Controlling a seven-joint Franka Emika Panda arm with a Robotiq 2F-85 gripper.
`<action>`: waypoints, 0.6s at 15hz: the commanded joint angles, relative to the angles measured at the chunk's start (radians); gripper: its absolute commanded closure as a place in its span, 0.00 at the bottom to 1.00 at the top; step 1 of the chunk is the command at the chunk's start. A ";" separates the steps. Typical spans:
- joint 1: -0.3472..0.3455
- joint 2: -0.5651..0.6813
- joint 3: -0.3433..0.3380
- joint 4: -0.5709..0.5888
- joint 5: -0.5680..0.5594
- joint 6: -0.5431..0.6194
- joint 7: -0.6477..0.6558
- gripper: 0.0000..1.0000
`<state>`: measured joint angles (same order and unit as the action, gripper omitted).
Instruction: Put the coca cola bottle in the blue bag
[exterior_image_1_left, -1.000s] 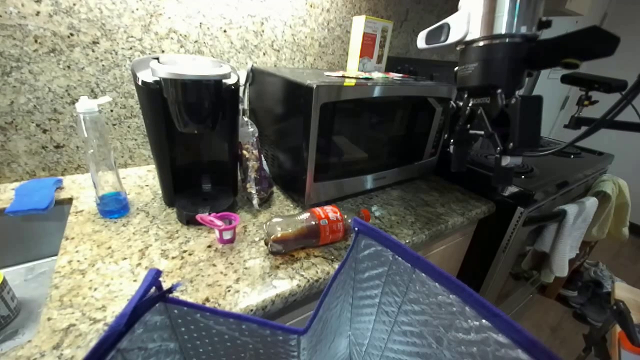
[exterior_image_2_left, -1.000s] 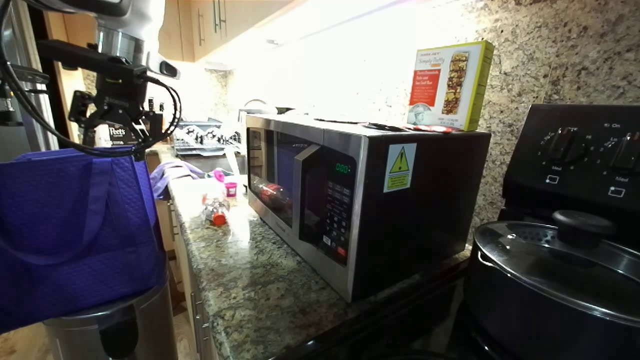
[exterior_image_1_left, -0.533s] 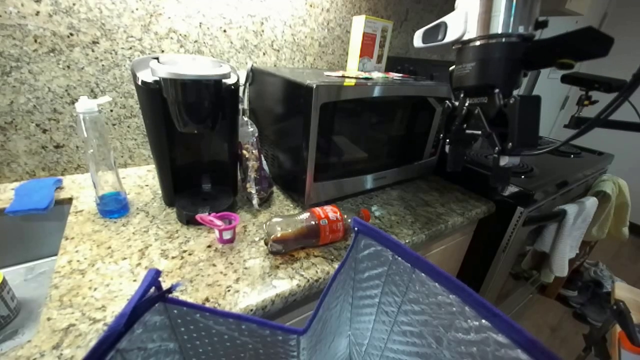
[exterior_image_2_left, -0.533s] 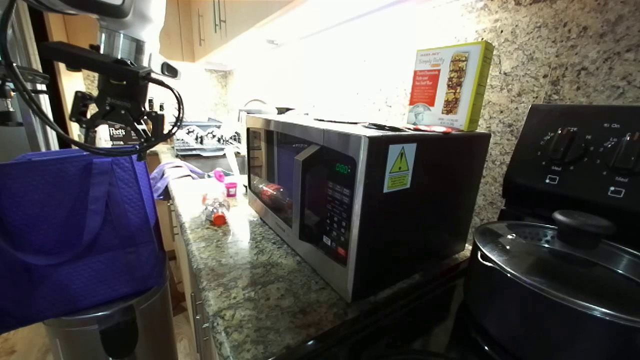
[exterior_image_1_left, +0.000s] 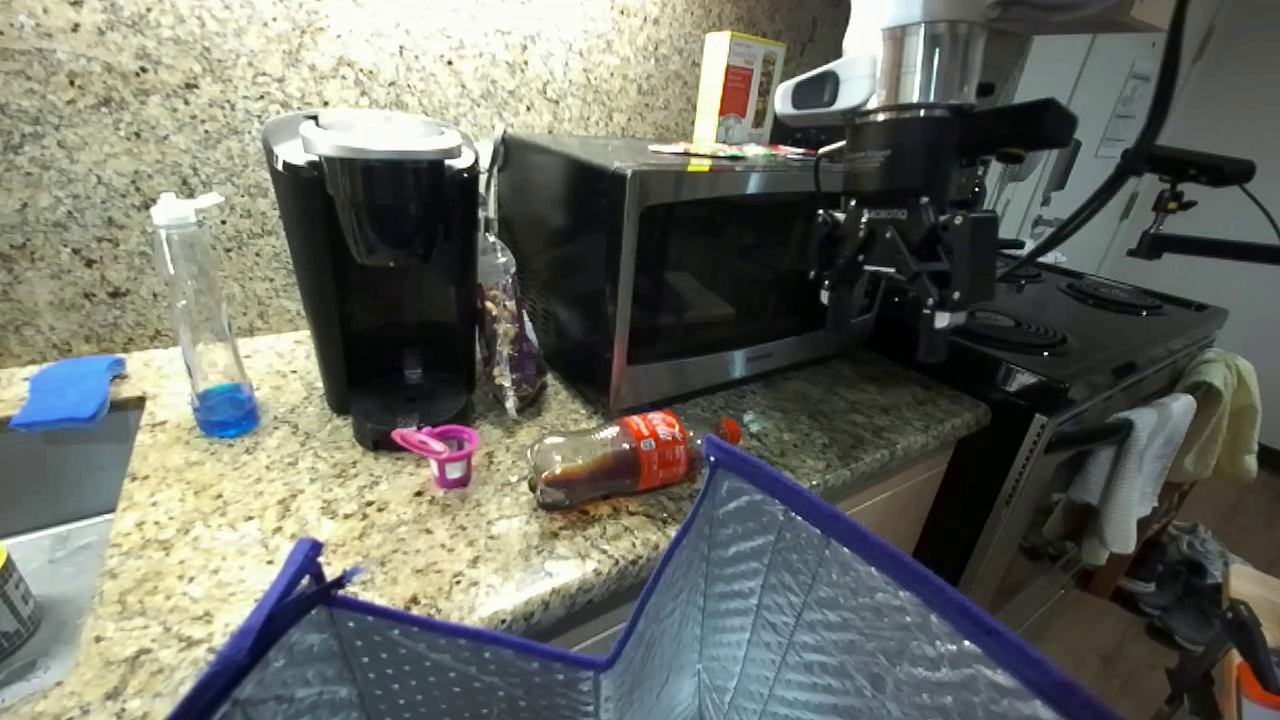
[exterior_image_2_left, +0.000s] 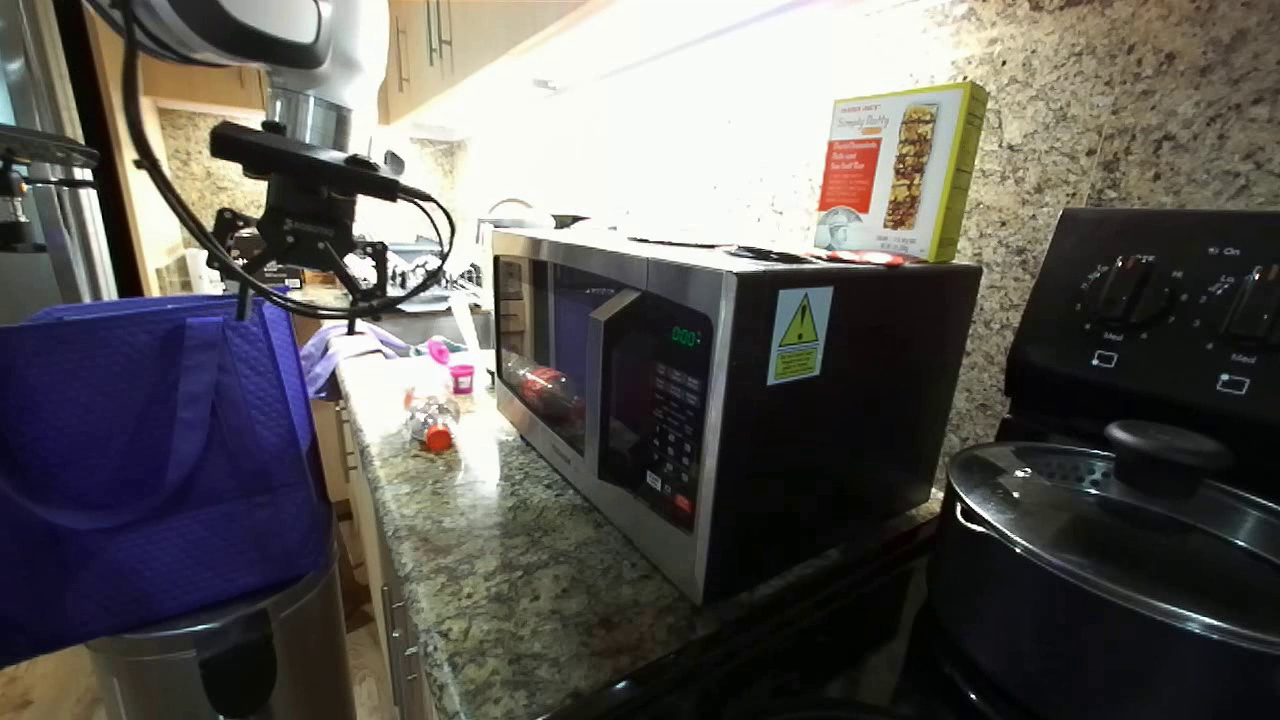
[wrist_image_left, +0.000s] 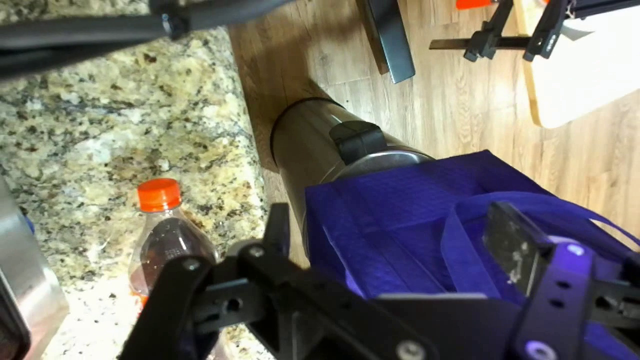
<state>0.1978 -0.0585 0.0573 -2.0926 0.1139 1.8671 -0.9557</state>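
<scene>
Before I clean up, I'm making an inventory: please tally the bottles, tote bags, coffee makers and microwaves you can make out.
Bottles: 2, the coca cola bottle on its side and the clear bottle with blue liquid, upright
Tote bags: 1, the blue bag
Coffee makers: 1, the black coffee maker
Microwaves: 1, the closed microwave
Total: 5

In an exterior view, we see light beneath the cabinets (exterior_image_2_left: 470, 40) bleach the wall (exterior_image_2_left: 650, 160) white and glare off the counter (exterior_image_2_left: 530, 560).

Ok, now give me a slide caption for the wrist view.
Open gripper, blue bag beyond it, cola bottle lying on the counter.
</scene>
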 joint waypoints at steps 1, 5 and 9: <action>-0.040 0.113 0.011 0.105 -0.003 0.012 -0.094 0.00; -0.065 0.229 0.029 0.190 0.037 0.064 -0.119 0.00; -0.085 0.321 0.055 0.257 0.067 0.072 -0.146 0.00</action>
<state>0.1479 0.1947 0.0773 -1.8986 0.1486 1.9385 -1.0522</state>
